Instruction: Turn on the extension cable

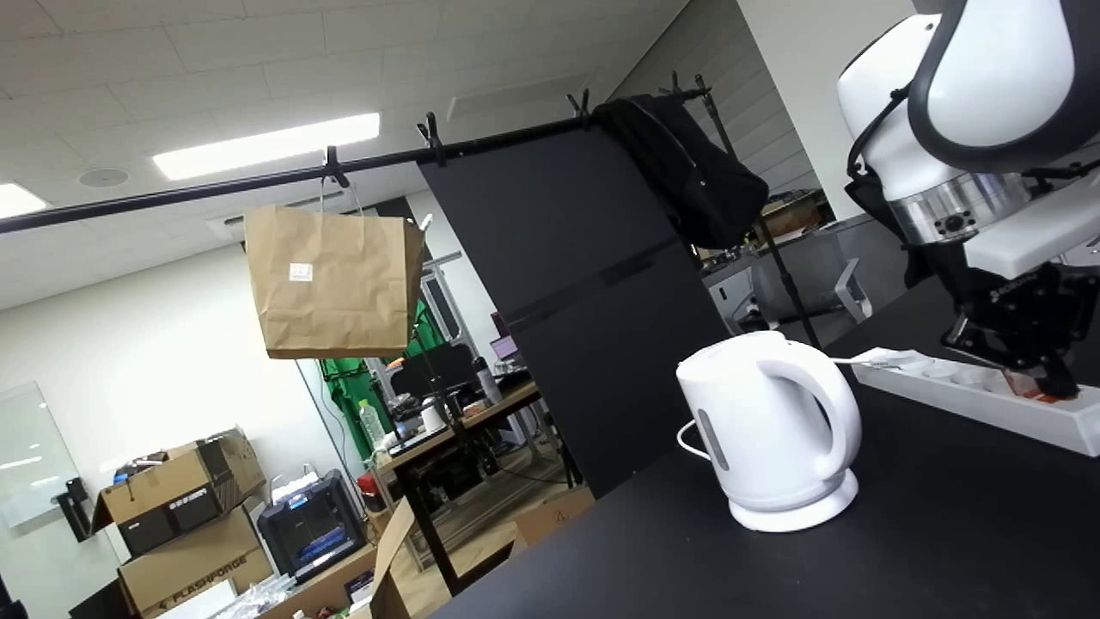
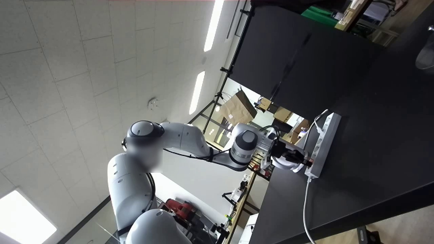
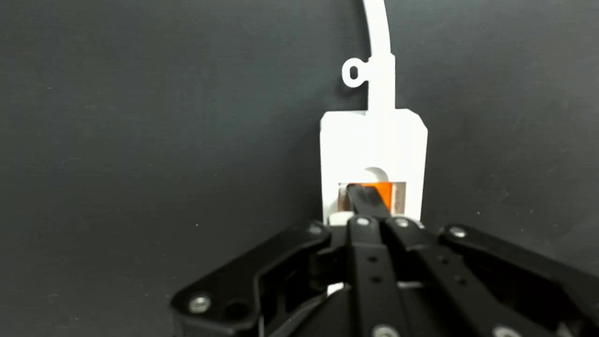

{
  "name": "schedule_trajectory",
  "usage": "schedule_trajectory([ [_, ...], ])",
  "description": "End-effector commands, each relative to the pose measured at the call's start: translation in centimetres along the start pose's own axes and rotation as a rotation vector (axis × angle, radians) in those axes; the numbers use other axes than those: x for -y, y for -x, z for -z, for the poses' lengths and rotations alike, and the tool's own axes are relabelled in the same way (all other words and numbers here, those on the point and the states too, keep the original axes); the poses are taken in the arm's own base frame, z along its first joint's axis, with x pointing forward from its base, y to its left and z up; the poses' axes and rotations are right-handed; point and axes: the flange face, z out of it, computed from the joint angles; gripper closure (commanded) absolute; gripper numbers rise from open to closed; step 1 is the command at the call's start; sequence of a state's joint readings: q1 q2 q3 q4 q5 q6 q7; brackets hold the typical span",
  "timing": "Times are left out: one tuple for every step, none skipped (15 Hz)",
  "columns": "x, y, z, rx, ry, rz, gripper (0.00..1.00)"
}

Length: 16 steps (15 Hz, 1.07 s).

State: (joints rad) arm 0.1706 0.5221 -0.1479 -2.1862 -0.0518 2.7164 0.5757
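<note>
The white power strip lay flat on the dark tabletop, near the electric kettle, with its switch end under the tool. In both exterior views it was a long, low, straight-sided bar. A row of round sockets ran along its upper face, and a white plug sat toward the end away from the switch, its thin cable leading toward the kettle.

The wrist view gave the switch end up close. The plastic there was a bright, almost washed-out white, its corners cut off where the power cord entered. That cord came out through a straight white sleeve with a small loop on one side; in an exterior view it curved across the tabletop toward the edge. A round mark showed just beside the switch, an orange rocker in a rectangular opening with brownish-grey strips at its sides. The tool covered part of the orange, so which way the rocker tilted could not be told.

The tool's black fingers were pressed together and pointed down, their tip over the switch; whether it bore on the rocker could not be made out.
</note>
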Motion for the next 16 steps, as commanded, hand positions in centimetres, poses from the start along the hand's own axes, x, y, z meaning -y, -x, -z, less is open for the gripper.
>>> schedule_trajectory([
  [-1.9,-1.1,-1.8,0.023,-0.061,-0.011,1.0],
  [-2.4,-1.3,-2.2,0.037,-0.083,-0.011,1.0],
  [-3.1,-1.6,-2.6,0.052,-0.105,-0.012,1.0],
  [-3.7,-1.9,-2.9,0.067,-0.125,-0.014,1.0],
  [-4.3,-2.2,-3.3,0.082,-0.145,-0.018,1.0],
  [-4.8,-2.4,-3.7,0.096,-0.161,-0.022,1.0],
  [-5.2,-2.6,-3.9,0.104,-0.175,-0.024,1.0],
  [-5.5,-2.7,-4.1,0.111,-0.19,-0.025,1.0],
  [-5.8,-2.8,-4.2,0.114,-0.201,-0.026,1.0],
  [-5.9,-2.9,-4.1,0.115,-0.213,-0.024,1.0],
  [-5.8,-2.9,-3.8,0.115,-0.227,-0.022,1.0],
  [-5.7,-3.0,-3.2,0.11,-0.244,-0.016,1.0],
  [-5.5,-3.1,-2.7,0.108,-0.256,-0.01,1.0],
  [-5.2,-3.1,-1.6,0.106,-0.257,-0.005,1.0],
  [-4.9,-3.0,-0.5,0.094,-0.255,0.011,1.0],
  [-4.6,-2.9,0.4,0.077,-0.242,0.029,1.0],
])
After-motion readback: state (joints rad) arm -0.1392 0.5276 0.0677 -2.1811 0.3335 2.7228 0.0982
